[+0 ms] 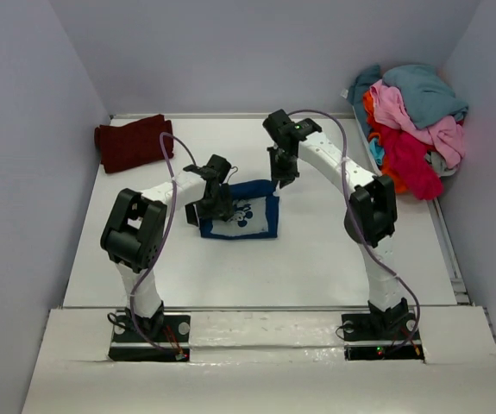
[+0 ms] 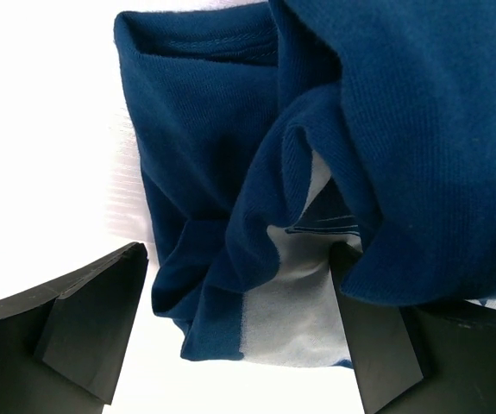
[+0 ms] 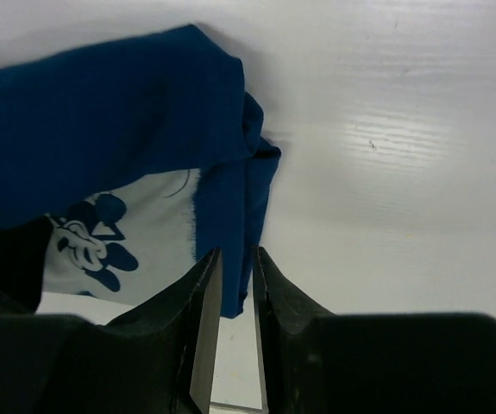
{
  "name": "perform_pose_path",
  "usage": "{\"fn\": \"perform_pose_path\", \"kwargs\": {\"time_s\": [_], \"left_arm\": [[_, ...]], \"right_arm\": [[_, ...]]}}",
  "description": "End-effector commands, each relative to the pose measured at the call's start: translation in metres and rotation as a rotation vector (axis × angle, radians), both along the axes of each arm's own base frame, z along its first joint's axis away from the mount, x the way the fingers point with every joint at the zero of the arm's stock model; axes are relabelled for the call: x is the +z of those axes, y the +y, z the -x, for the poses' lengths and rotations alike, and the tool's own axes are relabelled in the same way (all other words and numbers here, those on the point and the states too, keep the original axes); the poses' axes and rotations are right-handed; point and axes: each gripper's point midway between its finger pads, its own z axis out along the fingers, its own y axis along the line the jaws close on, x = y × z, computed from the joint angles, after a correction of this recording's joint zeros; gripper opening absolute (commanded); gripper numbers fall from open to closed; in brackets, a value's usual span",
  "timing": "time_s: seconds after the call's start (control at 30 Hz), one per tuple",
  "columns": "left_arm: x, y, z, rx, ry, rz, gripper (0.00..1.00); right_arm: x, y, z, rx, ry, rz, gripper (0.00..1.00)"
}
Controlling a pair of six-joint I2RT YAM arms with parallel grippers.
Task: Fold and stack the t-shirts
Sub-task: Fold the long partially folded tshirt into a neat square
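The navy blue t-shirt (image 1: 246, 213) with a white-and-pale-blue cartoon print lies partly folded at the table's middle. My left gripper (image 1: 212, 205) is at its left edge, and in the left wrist view (image 2: 239, 332) the jaws stand wide open with bunched navy cloth (image 2: 230, 198) lying between them. My right gripper (image 1: 279, 179) is at the shirt's far right corner, and in the right wrist view (image 3: 237, 278) it is nearly shut and empty above the navy shirt (image 3: 230, 198). A folded dark maroon t-shirt (image 1: 132, 142) lies at the back left.
A loose pile of teal, pink, red and orange t-shirts (image 1: 413, 125) sits at the back right corner. Grey walls close in the table on the left, the back and the right. The table's white front edge (image 1: 256, 306) runs just ahead of the arm bases.
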Motion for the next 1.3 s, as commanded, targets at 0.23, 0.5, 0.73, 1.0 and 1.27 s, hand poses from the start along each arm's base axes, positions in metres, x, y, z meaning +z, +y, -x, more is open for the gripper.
{"fn": "perform_pose_path", "kwargs": {"time_s": [0.23,0.5,0.73,1.0,1.27], "left_arm": [[0.008,0.005,0.005,-0.02,0.031,-0.034,0.99],[0.007,0.005,0.004,-0.021,0.032,-0.039,0.99],[0.005,0.006,0.006,-0.024,0.037,-0.04,0.99],[0.004,0.007,0.007,-0.037,0.042,-0.046,0.99],[0.0,0.009,0.011,-0.053,0.064,-0.055,0.99]], "right_arm": [[-0.043,0.016,0.006,0.029,0.067,-0.016,0.23],[-0.074,0.025,0.007,0.043,0.131,-0.029,0.23],[-0.094,0.029,0.0,0.05,0.152,-0.01,0.23],[-0.081,0.041,-0.03,0.058,0.088,-0.006,0.24],[-0.059,0.048,-0.044,0.056,0.021,-0.04,0.27]]}}
